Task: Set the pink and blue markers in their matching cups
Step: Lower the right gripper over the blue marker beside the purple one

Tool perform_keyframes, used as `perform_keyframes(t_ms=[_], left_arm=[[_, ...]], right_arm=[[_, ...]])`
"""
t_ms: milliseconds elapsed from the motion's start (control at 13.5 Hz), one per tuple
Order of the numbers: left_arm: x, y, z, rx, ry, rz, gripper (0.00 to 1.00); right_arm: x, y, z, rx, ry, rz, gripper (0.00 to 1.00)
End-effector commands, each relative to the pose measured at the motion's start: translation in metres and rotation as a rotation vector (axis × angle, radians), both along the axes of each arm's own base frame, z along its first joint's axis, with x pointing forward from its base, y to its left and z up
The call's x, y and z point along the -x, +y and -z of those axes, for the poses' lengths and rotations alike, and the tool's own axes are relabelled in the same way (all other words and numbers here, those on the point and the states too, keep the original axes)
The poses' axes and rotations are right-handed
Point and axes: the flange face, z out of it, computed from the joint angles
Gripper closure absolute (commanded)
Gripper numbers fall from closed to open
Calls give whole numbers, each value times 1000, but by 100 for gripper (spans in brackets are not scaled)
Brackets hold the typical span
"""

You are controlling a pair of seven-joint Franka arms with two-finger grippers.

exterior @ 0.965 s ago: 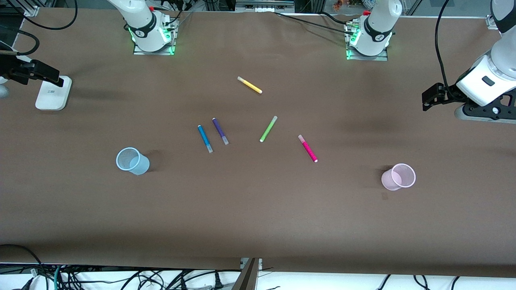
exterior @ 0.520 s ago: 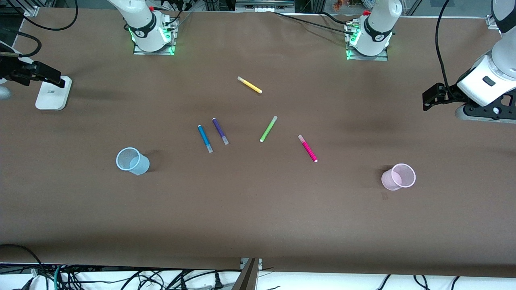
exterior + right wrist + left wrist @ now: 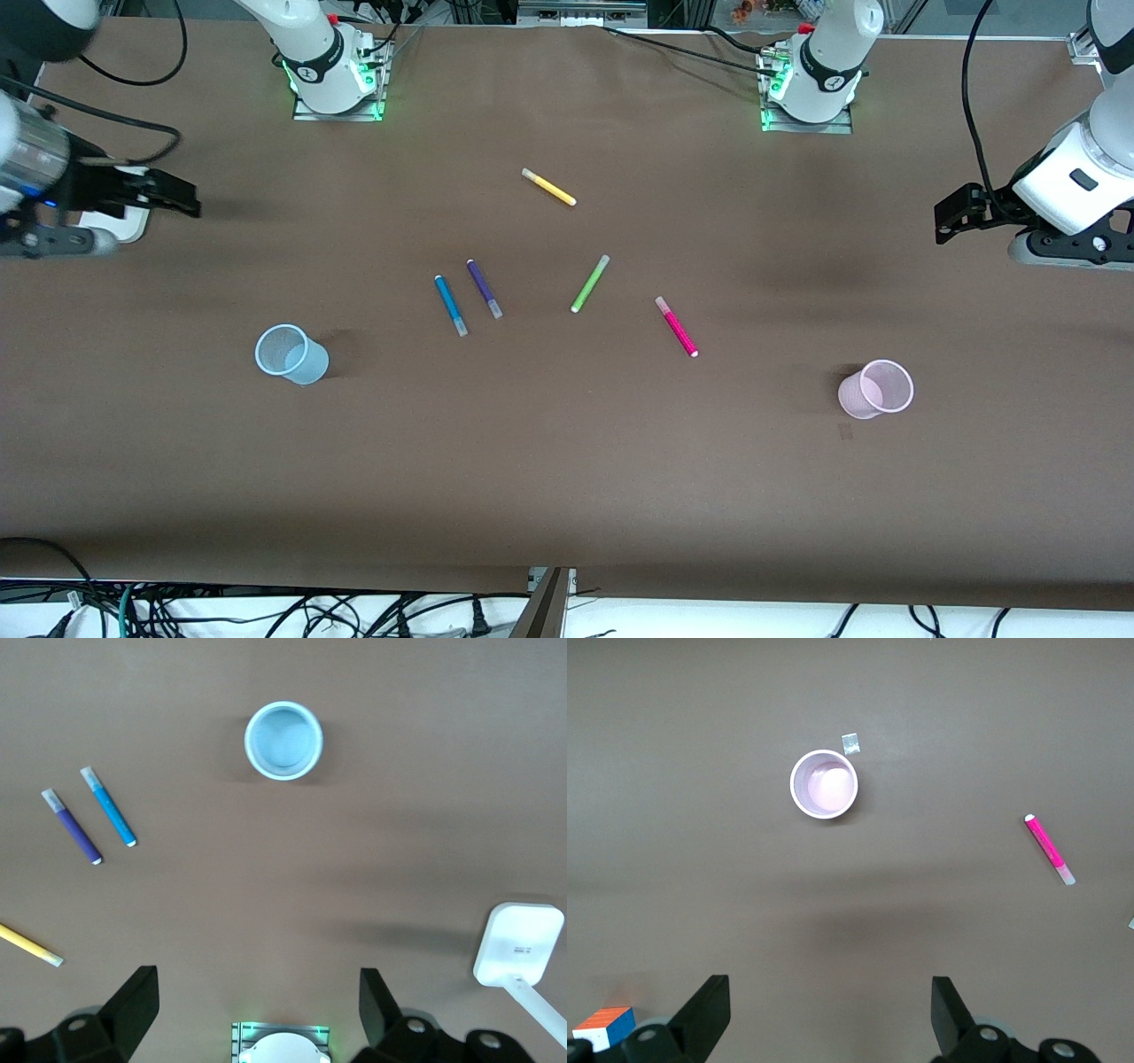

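The blue marker lies near the table's middle, and it also shows in the right wrist view. The pink marker lies toward the left arm's end, seen too in the left wrist view. The pale blue cup stands upright toward the right arm's end. The pale pink cup stands upright toward the left arm's end. My right gripper is open and empty, up over the table's right-arm end. My left gripper is open and empty, over the left-arm end.
A purple marker lies beside the blue one. A lime-green marker lies between the purple and pink ones. A yellow marker lies nearer the bases. A white device sits at the right arm's end. A small coloured cube is in the left wrist view.
My right arm has swung in over the table, its gripper moving toward the middle and over the white device. My left gripper has shifted slightly. Markers and cups have not moved.
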Motion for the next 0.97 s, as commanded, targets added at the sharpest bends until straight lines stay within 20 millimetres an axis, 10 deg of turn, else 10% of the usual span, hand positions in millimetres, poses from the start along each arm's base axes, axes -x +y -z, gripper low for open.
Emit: perform_keyframes(t_ms=[0, 891], left_arm=[[-1, 1, -9, -8, 0, 16, 0], [-1, -3, -9, -8, -1, 13, 0]], right_arm=[[-11, 36, 23, 3, 28, -41, 0], [-44, 180, 192, -13, 62, -219, 0]])
